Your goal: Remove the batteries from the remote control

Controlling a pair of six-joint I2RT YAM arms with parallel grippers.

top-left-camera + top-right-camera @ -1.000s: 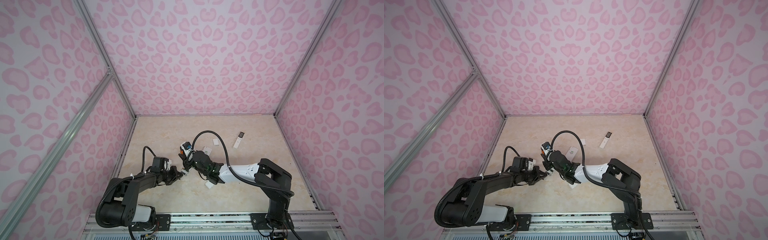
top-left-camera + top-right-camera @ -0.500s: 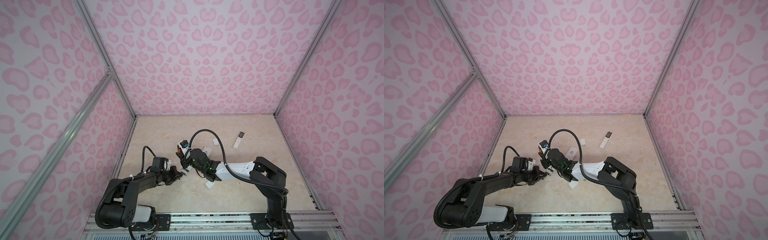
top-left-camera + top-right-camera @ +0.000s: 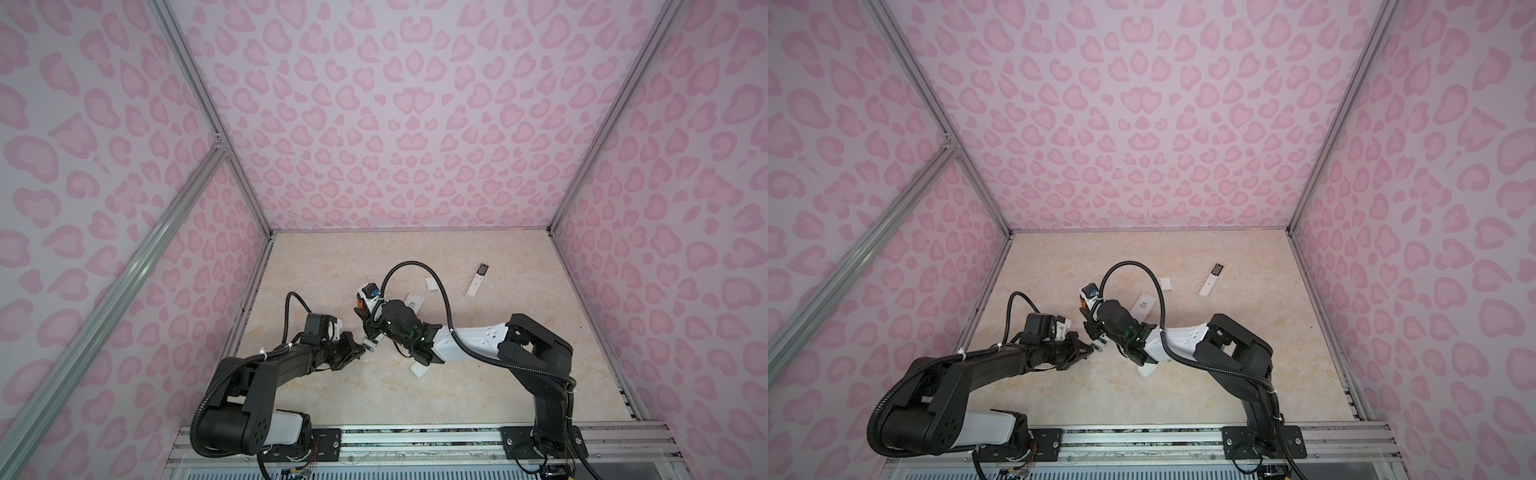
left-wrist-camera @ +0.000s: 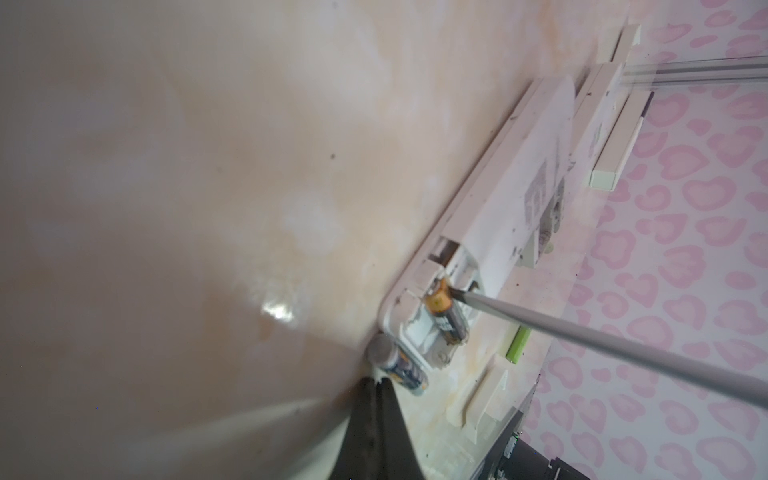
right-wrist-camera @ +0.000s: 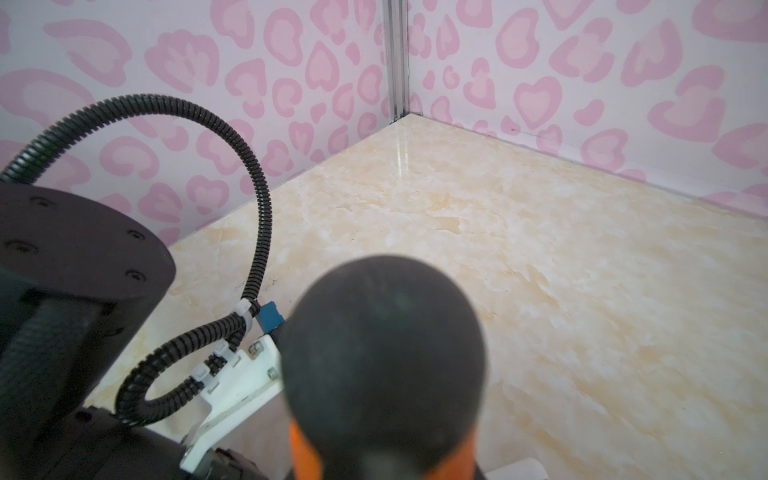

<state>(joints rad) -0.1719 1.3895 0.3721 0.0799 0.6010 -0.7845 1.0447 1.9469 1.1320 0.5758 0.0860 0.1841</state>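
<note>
A dark cylindrical battery [image 4: 448, 318] with a gold-orange end lies in the open bay of the white plastic remote [image 4: 511, 199], left of centre on the near half of the table [image 3: 478, 386]. The grey steel shaft of the screwdriver [image 4: 582, 345] touches that gold end. A second dark battery [image 4: 399, 369] lies loose against the remote's rounded end, just beside the left gripper [image 4: 376, 399], whose black tapered tips are pressed together. A lime-green battery [image 4: 518, 345] and a flat white cover [image 4: 484, 399] lie near the remote. The right gripper [image 3: 369, 323] clamps the screwdriver's black-and-orange handle. The glossy marbled table is bare at its far edge and near-right corner.
</note>
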